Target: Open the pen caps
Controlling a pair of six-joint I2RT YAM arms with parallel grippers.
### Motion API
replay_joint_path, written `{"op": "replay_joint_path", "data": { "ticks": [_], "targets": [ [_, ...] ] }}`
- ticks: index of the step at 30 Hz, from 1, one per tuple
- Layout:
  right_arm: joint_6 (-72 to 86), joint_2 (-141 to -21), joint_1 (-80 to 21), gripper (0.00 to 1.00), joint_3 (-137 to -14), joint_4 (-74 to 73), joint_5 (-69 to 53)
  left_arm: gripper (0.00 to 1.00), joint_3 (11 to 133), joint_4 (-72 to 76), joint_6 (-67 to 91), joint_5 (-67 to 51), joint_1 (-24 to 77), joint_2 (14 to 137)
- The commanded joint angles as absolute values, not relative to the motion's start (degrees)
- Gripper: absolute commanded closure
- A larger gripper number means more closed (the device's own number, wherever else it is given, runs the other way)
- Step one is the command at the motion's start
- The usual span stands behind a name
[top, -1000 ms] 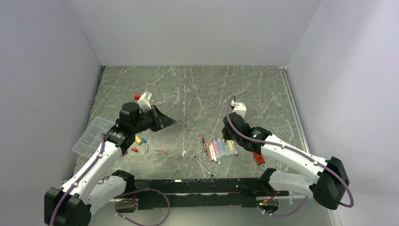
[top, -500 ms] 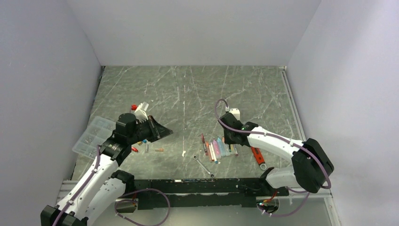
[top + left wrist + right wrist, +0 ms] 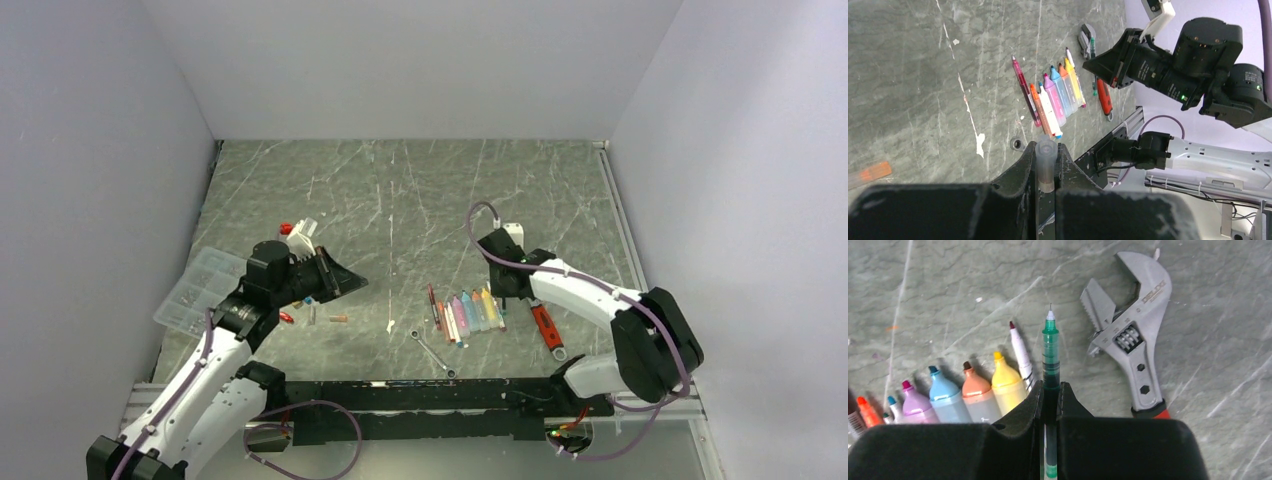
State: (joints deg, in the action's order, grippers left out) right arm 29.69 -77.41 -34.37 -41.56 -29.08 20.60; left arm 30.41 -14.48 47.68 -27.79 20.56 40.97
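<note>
The left gripper [image 3: 1047, 152] is closed tight on a clear pen cap [image 3: 1046, 162]. The cap stands between the two fingers, and its end comes out a little past the fingertips. This gripper hangs above the left part of the table [image 3: 400, 190] and points to the right.

Under it and near it, some loose pen caps lie on the table: a blue one [image 3: 307, 299] and a red one [image 3: 287, 318]. A small orange piece [image 3: 338, 318] lies just right of them; I cannot tell if it is a cap. One more red piece [image 3: 286, 228] shows on the far side of the gripper. A clear plastic box [image 3: 195, 288] lies at the left edge.

The right gripper [image 3: 1050, 390] is also closed, and it holds a green pen [image 3: 1050, 347] by the barrel. This pen has no cap; its fine tip is bare and points away from the gripper, low over the table.

Just left of the pen lies a thin white marker [image 3: 1020, 352] with a dark red tip. Then comes a row of highlighters with bare tips: yellow [image 3: 1005, 380], orange [image 3: 975, 390], blue [image 3: 943, 390] and purple [image 3: 915, 400]. On the right of the pen lies an adjustable wrench [image 3: 1133, 325] with a red handle. A small silver wrench [image 3: 432, 352] lies on the near side of the row.
</note>
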Motion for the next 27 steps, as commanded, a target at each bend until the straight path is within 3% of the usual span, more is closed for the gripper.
{"op": "replay_joint_path", "data": {
  "ticks": [1,6,12,21,27],
  "targets": [
    [26.1,-79.7,-31.7,1.00,-45.2,-29.6,20.6,1.00,30.6,-12.4,46.7,-29.5,20.7,42.2],
    [25.8,-81.7,-29.4,0.97,-44.5,-28.2,18.4,1.00,30.0,-11.4,47.3,-30.1,20.7,42.4],
    [26.6,-81.4,-28.3,0.83,-43.4,-26.6,16.0,1.00,29.4,-11.0,47.7,-30.3,20.7,42.2],
    [27.3,-80.5,-28.3,0.70,-43.2,-26.5,14.5,1.00,28.4,-10.4,48.6,-30.6,20.7,41.9],
    [28.6,-80.1,-27.8,0.49,-42.4,-25.3,11.6,1.00,28.7,-13.0,48.3,-28.4,20.6,42.3]
  ]
}}
